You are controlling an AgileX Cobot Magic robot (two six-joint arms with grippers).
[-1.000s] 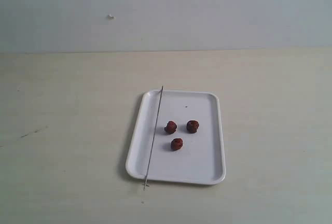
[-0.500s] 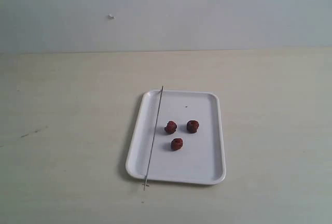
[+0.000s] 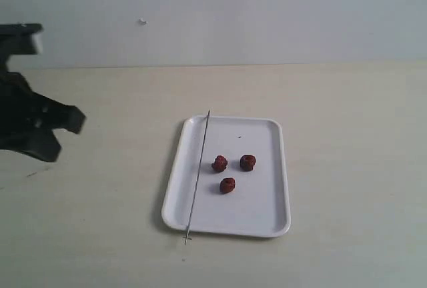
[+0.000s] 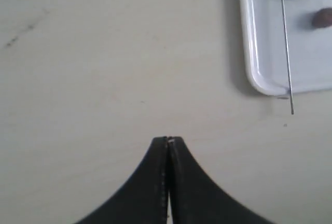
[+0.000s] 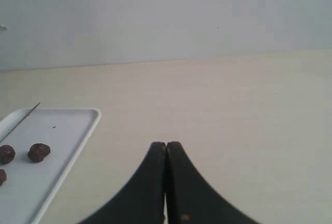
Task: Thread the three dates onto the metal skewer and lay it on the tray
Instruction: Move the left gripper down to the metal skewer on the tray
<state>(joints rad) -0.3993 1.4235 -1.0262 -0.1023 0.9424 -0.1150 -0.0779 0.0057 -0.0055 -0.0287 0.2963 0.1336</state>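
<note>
Nothing threaded yet. Left gripper point(image 4: 167, 140) and right gripper point(image 5: 166, 144) are both pressed together, empty. Likely next: spread the left over the metal skewer point(image 3: 198, 175), at nine o'clock of the three dates point(image 3: 227, 185).

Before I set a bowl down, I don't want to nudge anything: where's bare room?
Table right of the tray is bare, also between it and the wall. Tray is crowded: three dates in the middle, skewer along the left side; left gripper hovers beyond.

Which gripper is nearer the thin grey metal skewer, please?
Left. The left gripper hovers near the skewer, off its end; the right gripper sits farther, across the white rectangular tray.
</note>
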